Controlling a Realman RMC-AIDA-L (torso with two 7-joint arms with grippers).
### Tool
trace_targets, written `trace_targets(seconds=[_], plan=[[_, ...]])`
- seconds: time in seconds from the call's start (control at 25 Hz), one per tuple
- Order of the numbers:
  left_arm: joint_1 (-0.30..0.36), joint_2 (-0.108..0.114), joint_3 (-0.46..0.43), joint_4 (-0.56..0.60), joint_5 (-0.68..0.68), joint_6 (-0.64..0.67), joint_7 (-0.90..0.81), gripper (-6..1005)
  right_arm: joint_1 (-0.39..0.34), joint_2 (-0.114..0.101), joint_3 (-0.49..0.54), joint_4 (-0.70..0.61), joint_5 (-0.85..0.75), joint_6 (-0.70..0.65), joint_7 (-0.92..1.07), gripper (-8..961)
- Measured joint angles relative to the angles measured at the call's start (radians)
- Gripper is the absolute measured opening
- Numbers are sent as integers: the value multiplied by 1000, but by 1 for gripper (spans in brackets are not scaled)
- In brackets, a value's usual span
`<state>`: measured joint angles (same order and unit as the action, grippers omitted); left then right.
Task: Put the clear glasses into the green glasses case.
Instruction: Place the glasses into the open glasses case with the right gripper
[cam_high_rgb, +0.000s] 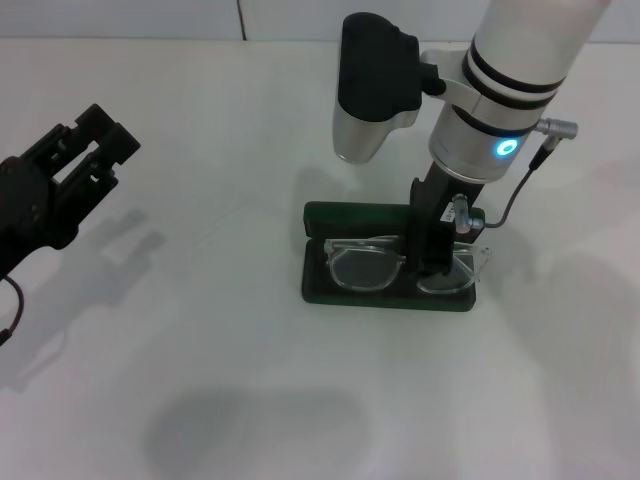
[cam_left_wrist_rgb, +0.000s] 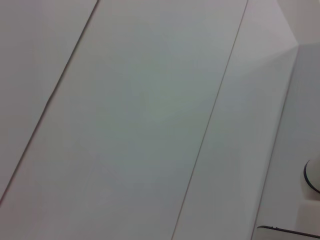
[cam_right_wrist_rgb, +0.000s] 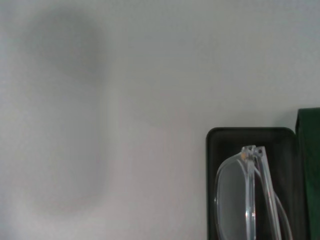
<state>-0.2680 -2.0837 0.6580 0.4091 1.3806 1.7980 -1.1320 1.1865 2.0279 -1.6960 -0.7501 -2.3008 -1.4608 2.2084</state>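
The clear glasses (cam_high_rgb: 400, 262) are held just above the open green glasses case (cam_high_rgb: 388, 297), their long axis along the case. The right gripper (cam_high_rgb: 434, 262) stands directly over their right lens; I cannot tell its opening. The left gripper (cam_high_rgb: 92, 150), open, waits far away above the desk (cam_high_rgb: 200, 350).

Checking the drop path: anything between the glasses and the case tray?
Nothing visible. The case lies open, and the glasses already sit over its tray under the right gripper. The left gripper is parked far off.
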Motion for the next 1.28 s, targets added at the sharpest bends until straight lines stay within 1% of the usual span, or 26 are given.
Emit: trace_targets(seconds=[0.8, 1.0, 1.28], plan=[[-4, -1, 0, -13, 0, 0, 14, 483, 1, 0, -7, 3, -1, 15, -1, 112], [-4, -1, 0, -13, 0, 1, 14, 483, 1, 0, -7, 0, 1, 7, 4, 151], [-4, -1, 0, -13, 0, 3, 14, 483, 1, 0, -7, -13, -1, 1, 15, 149]])
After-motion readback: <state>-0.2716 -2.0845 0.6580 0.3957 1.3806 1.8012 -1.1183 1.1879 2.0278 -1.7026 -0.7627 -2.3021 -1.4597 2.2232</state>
